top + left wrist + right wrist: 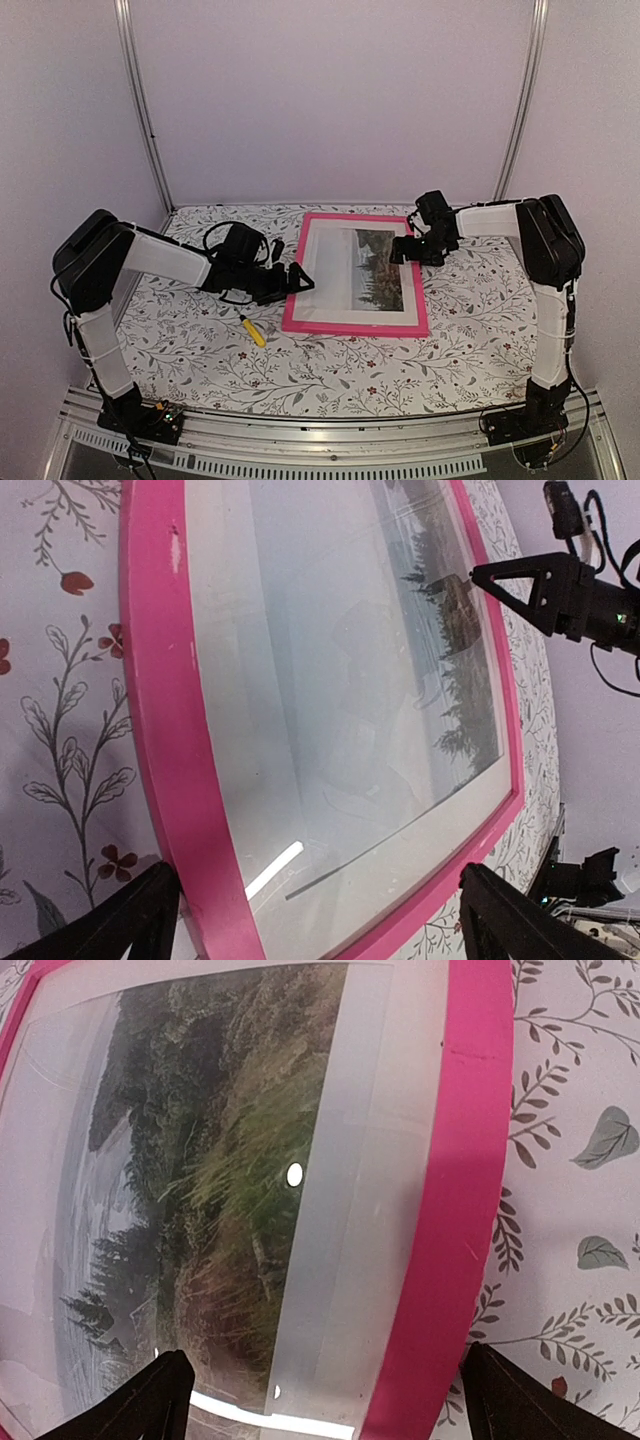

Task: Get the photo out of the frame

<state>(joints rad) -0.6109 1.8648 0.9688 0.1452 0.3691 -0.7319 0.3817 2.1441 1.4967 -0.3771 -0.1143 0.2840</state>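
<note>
The frame [350, 326], with its thin pink border, lies flat on the floral cloth at the middle of the table. The photo [375, 270], a landscape of trees with a wide white margin, sits inside it behind glass. My left gripper [300, 278] stands open at the frame's left edge. In the left wrist view its fingertips [110, 930] reach past the pink border [165, 730] on both sides, with nothing held. My right gripper [405, 250] hangs open over the frame's right edge, one finger [150, 1400] above the photo [220, 1160] and the other beyond the border [450, 1210].
A small yellow-handled tool [252, 331] lies on the cloth just left of the frame's near-left corner. Aluminium posts [140, 110] and pale walls close the table at the back and sides. The right gripper [500, 580] also shows across the frame in the left wrist view.
</note>
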